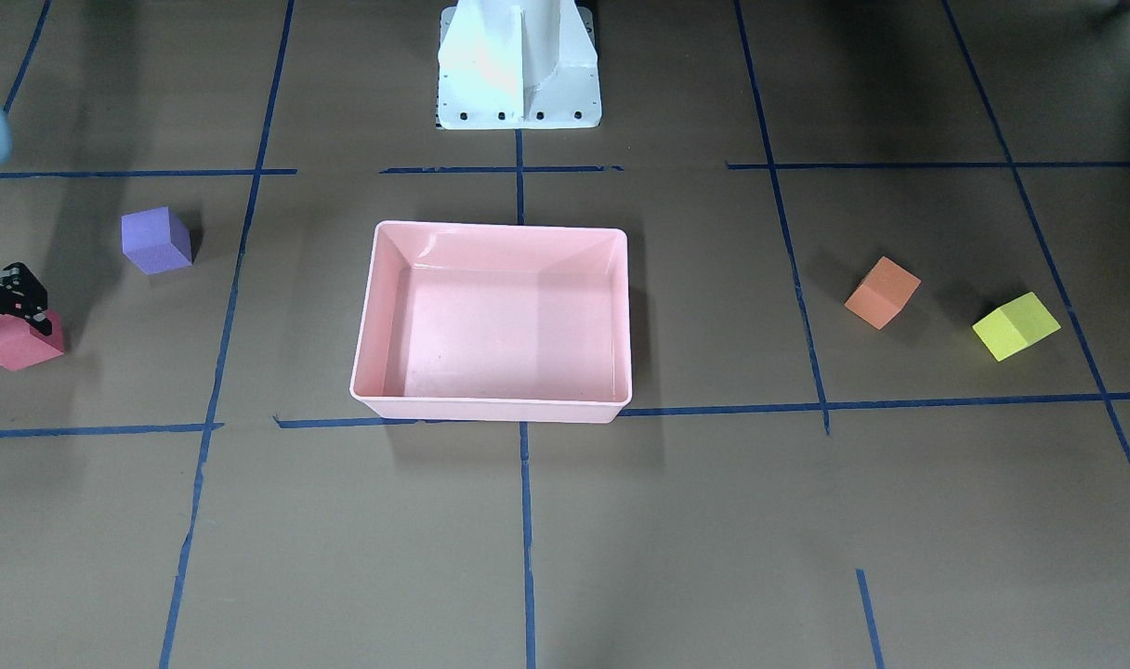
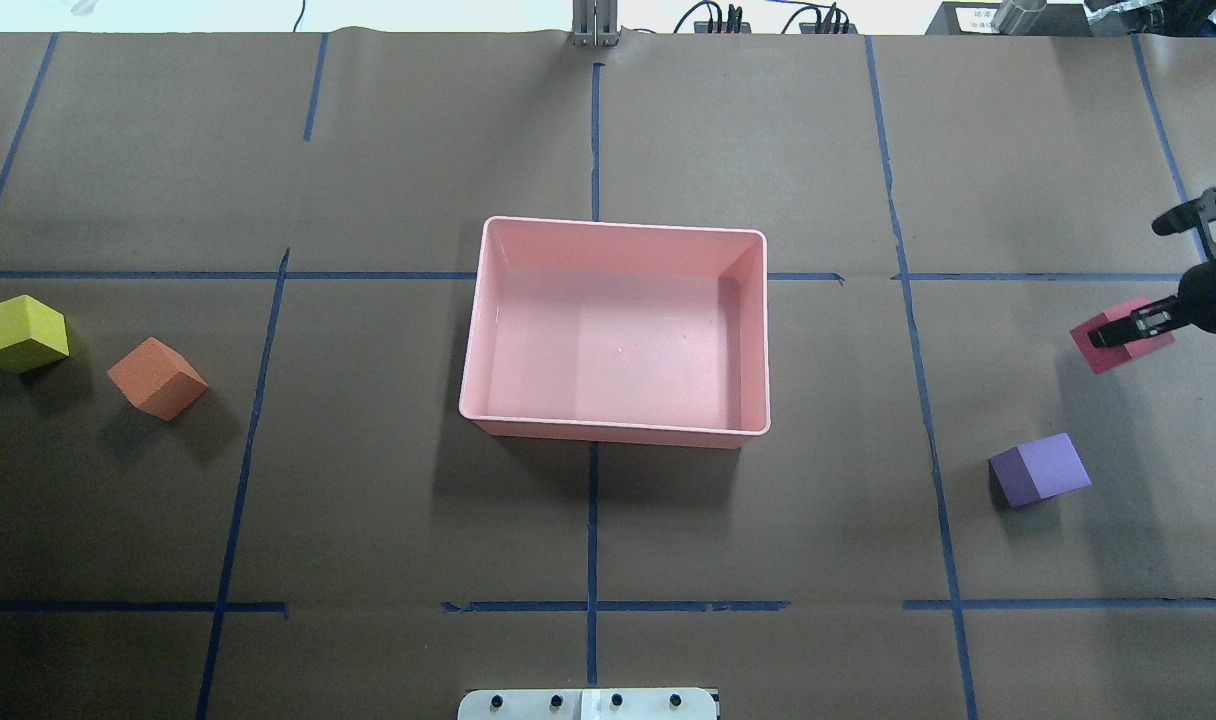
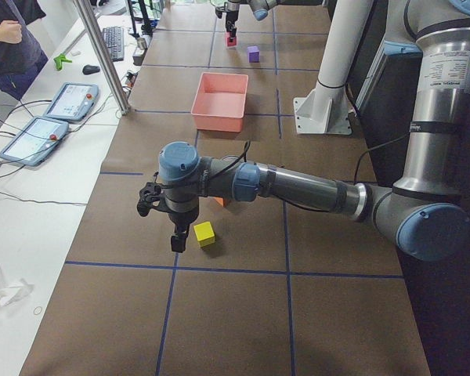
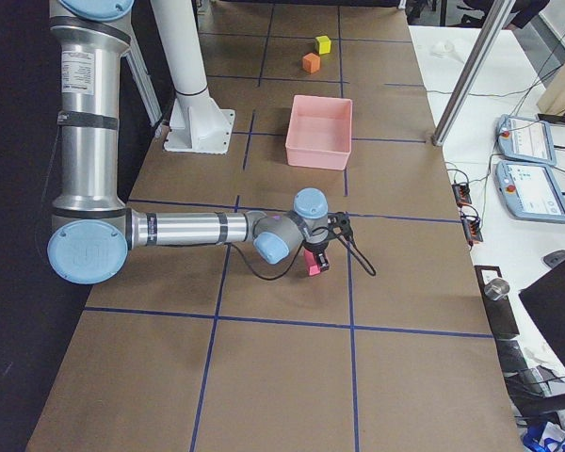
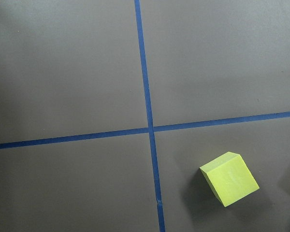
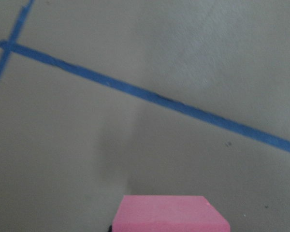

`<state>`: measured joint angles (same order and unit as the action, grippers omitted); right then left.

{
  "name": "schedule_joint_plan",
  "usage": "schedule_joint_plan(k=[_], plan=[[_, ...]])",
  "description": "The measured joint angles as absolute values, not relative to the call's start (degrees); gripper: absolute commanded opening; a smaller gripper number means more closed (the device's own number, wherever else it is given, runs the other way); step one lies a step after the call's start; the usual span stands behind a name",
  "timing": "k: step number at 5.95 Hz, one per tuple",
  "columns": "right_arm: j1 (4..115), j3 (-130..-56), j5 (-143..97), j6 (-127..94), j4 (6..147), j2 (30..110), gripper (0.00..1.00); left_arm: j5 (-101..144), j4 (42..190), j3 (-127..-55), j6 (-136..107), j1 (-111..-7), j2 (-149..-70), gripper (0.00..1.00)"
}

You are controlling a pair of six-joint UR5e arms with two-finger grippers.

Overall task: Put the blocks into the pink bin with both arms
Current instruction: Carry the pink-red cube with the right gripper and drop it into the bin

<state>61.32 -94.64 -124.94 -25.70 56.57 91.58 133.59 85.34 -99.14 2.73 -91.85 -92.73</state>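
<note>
The pink bin (image 2: 488, 330) stands mid-table and holds nothing. My right gripper (image 2: 1128, 328) is at the far right, shut on the red-pink block (image 2: 1108, 350) at or just above the table; it also shows in the front view (image 1: 12, 295). The purple block (image 2: 1038, 470) lies near it. The orange block (image 2: 158, 378) and the yellow-green block (image 2: 20, 333) lie on the left. My left gripper (image 3: 177, 244) shows only in the left side view. It hangs high above the table. I cannot tell whether it is open or shut.
The white pedestal base (image 1: 519, 65) stands on the near side of the bin. Blue tape lines cross the brown table. Operator desks with tablets (image 3: 55, 117) and a metal post (image 3: 102, 55) run along the table's far side.
</note>
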Motion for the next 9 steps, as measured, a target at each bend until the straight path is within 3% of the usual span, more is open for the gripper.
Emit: schedule_joint_plan(k=[2,5,6,7,9], plan=[[60.37,-103.96,-124.93,-35.83,77.94,77.87,0.02,133.59,85.41,-99.37,2.72,-91.82,-92.86,1.0],[49.22,-102.73,-118.3,-61.06,91.48,54.87,0.06,133.59,85.39,-99.72,2.68,-91.76,-93.36,1.0],[45.02,-98.36,-114.13,-66.85,92.49,48.19,0.68,133.62,85.41,-99.78,2.71,-91.76,-93.46,1.0],[41.19,-93.46,-109.9,-71.24,92.79,42.52,0.99,133.69,85.42,-99.85,2.72,-91.76,-93.49,1.0],[37.96,-91.22,-105.34,-71.82,95.0,39.07,1.0,133.67,86.07,-100.84,2.79,-91.64,-93.56,1.0]])
